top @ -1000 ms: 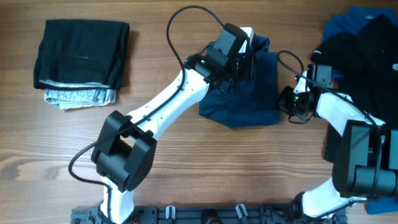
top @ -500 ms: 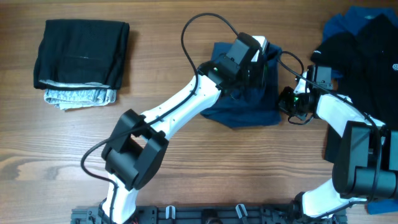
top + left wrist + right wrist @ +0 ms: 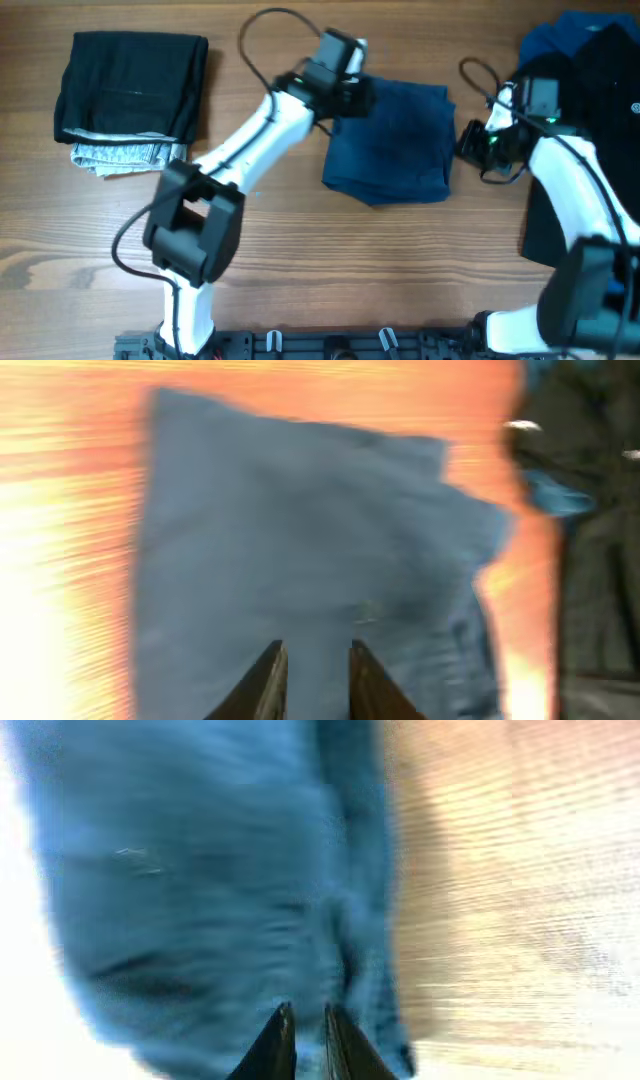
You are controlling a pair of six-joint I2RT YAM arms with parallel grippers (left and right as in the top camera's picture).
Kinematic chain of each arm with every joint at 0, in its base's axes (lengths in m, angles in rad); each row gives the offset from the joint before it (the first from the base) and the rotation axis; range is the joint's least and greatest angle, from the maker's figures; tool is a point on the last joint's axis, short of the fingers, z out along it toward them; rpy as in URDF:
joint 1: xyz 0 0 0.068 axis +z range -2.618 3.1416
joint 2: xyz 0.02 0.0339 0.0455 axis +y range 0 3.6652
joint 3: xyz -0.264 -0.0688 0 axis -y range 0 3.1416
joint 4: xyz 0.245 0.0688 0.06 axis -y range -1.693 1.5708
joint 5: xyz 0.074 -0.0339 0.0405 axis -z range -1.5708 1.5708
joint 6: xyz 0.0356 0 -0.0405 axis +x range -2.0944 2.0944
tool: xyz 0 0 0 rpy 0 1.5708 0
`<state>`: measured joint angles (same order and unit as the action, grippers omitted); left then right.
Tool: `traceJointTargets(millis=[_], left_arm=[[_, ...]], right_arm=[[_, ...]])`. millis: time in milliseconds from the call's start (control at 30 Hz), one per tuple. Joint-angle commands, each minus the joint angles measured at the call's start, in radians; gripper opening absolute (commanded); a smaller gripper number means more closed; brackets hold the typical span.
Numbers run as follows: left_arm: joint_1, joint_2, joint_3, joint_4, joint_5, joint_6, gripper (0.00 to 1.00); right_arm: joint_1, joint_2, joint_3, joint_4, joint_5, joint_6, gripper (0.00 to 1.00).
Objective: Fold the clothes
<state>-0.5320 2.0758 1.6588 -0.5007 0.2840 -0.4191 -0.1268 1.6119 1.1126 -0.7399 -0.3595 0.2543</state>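
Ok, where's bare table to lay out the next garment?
Widest bare wood is the front strip of the table, in front of the folded navy shorts. The front-left corner, in front of the black stack, is free too. Crowded: the right edge, with the clothes pile and right arm.

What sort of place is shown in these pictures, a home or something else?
Most likely a robotics lab bench, not a home. A robot's left arm and right arm reach over a wooden table holding folded navy shorts, a folded stack and an unfolded pile.
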Motion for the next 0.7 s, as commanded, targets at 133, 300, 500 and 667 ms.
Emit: traceJointTargets(millis=[133,300,500,667], left_arm=[[0.021,0.019,-0.019,-0.042,-0.031,0.101,0.18],[-0.014,0.142,-0.019,-0.024,-0.031,0.098,0.19],[-0.02,0.164,-0.019,-0.007,-0.045,0.102,0.13],[-0.001,-0.021,0.019,0.003,-0.05,0.102,0.04]], right_arm=[[0.069,-0.014,-0.072,-0.024,-0.196,-0.15,0.04],[0.074,0.058,-0.306,0.216,-0.099,-0.04,0.04],[0.074,0.124,-0.422,0.327,0.027,0.12,0.04],[0.074,0.117,-0.373,0.278,-0.023,0.111,0.04]])
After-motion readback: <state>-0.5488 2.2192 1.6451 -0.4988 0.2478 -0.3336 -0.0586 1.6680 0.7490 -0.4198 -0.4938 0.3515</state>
